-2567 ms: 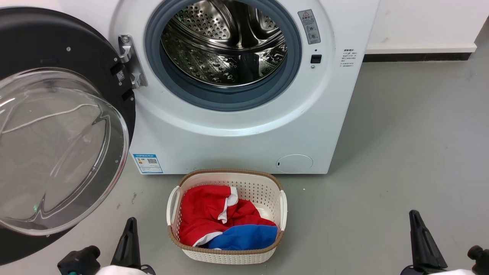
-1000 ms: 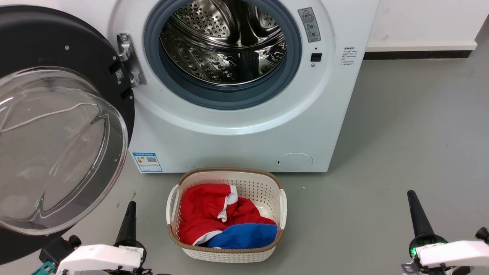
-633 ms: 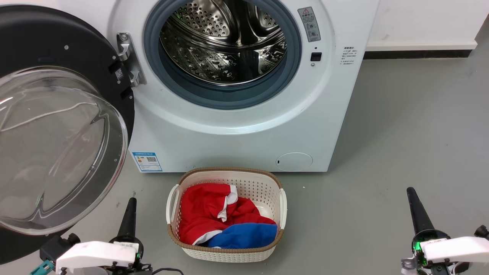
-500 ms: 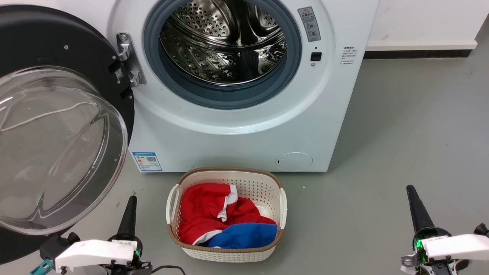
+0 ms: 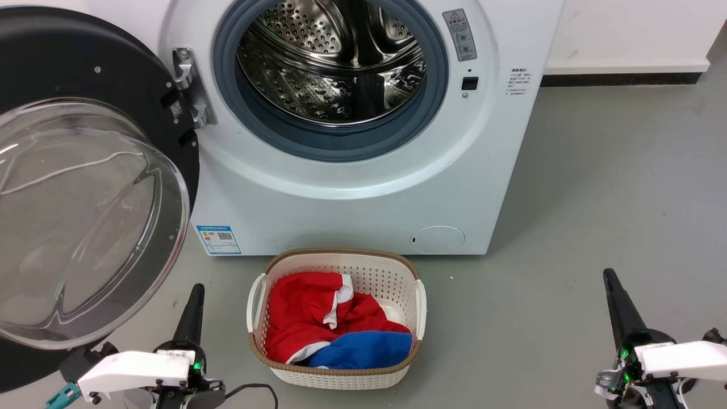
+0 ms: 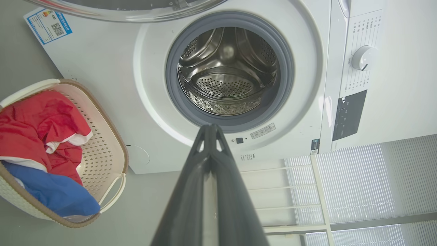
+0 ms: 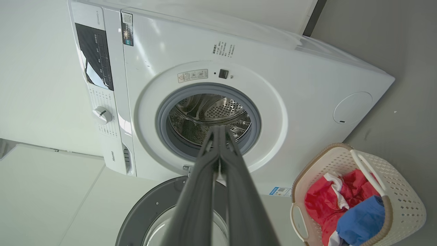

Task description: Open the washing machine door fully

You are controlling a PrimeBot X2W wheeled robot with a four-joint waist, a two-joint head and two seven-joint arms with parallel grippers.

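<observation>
The white washing machine (image 5: pixel 352 204) stands ahead with its steel drum (image 5: pixel 332 62) exposed inside the grey gasket. The washing machine door (image 5: pixel 85 221) hangs swung wide to the left on its hinge (image 5: pixel 190 85), black rim and clear glass bowl facing me. My left gripper (image 5: pixel 196 291) is low at the lower left, just right of the door's bottom edge and apart from it, fingers pressed together and empty. My right gripper (image 5: pixel 609 275) sits at the lower right over bare floor, shut and empty. Both wrist views look toward the drum past shut gripper tips (image 6: pixel 211 127) (image 7: pixel 218 129).
A white laundry basket (image 5: pixel 420 301) with a brown rim holds red and blue clothes (image 5: pixel 329 324) on the grey floor in front of the machine, between my two grippers. A white wall with a dark skirting (image 5: pixel 619 84) runs behind at the right.
Both arms have risen further into the head view, fingertips reaching higher and white forearms now showing. The door, the basket and the machine have stayed put.
</observation>
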